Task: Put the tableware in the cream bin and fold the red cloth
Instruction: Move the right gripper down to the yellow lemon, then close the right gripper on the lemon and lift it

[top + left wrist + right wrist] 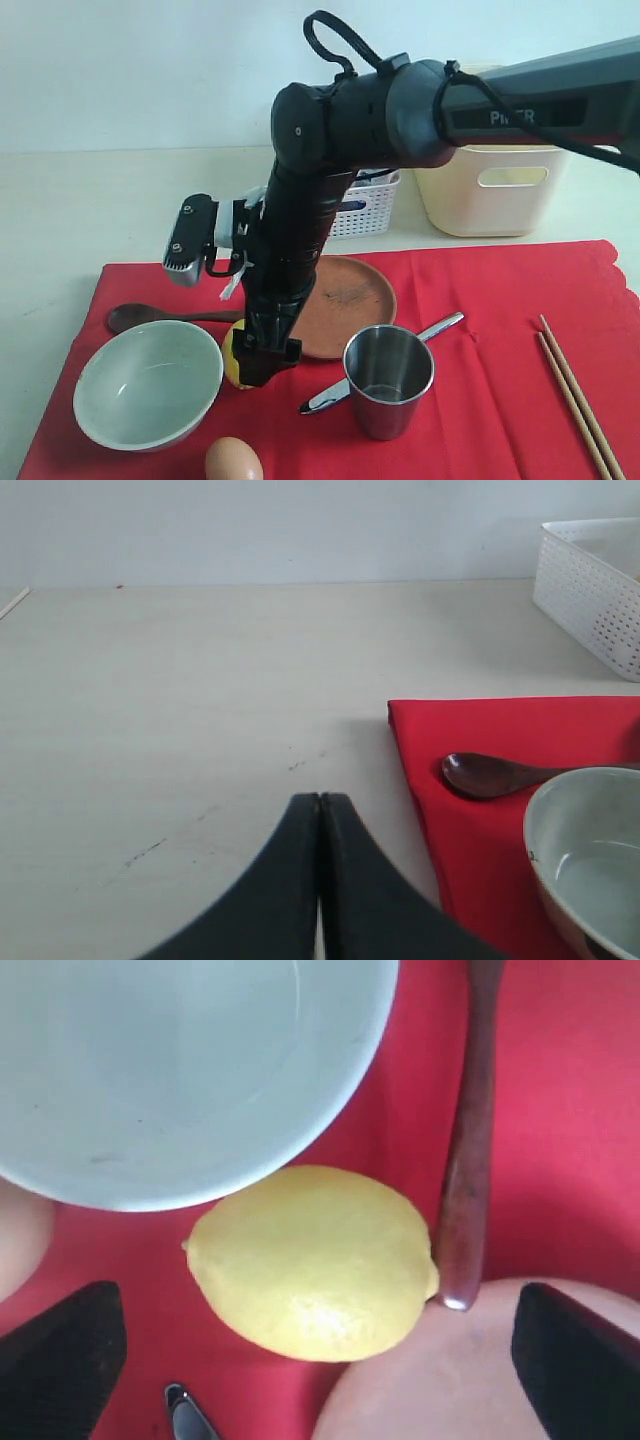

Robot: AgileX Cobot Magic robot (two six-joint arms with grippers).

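Observation:
On the red cloth (500, 300) lie the pale green bowl (148, 383), dark wooden spoon (150, 317), terracotta plate (350, 292), steel cup (388, 378), knife (440, 326) and chopsticks (575, 395). The cream bin (495, 190) stands behind the cloth. My right gripper (257, 366) reaches down across the middle and stands open astride a lemon (310, 1260), between bowl (180, 1070), spoon handle (470, 1160) and plate (480, 1370). Its fingers (60, 1355) are apart from the lemon. My left gripper (320, 800) is shut and empty over bare table, beside the cloth's corner (480, 730); spoon (490, 776) and bowl (590, 850) lie nearby.
An egg (233, 462) lies at the cloth's front edge by the bowl. A white lattice basket (365, 205) stands behind the plate, next to the cream bin. The knife tip (190, 1415) points toward the lemon. Pale tabletop (180, 680) stretches left of the cloth.

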